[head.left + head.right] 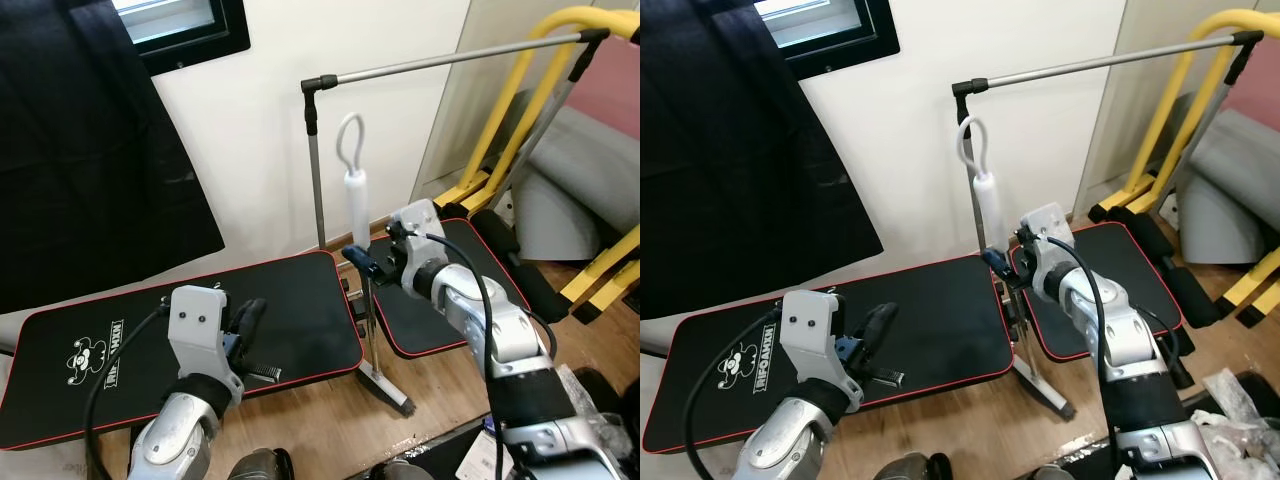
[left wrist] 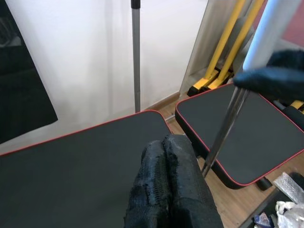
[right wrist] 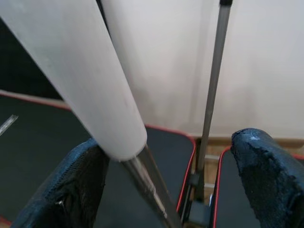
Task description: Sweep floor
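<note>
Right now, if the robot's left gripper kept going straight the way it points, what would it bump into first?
Probably the flat black exercise mat with a red edge. The left gripper, fingers pressed together, points low across it towards the white wall; depth is hard to judge.

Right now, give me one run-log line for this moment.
right hand: open around broom handle | left hand: shut, above black mat | broom head: on wood floor
</note>
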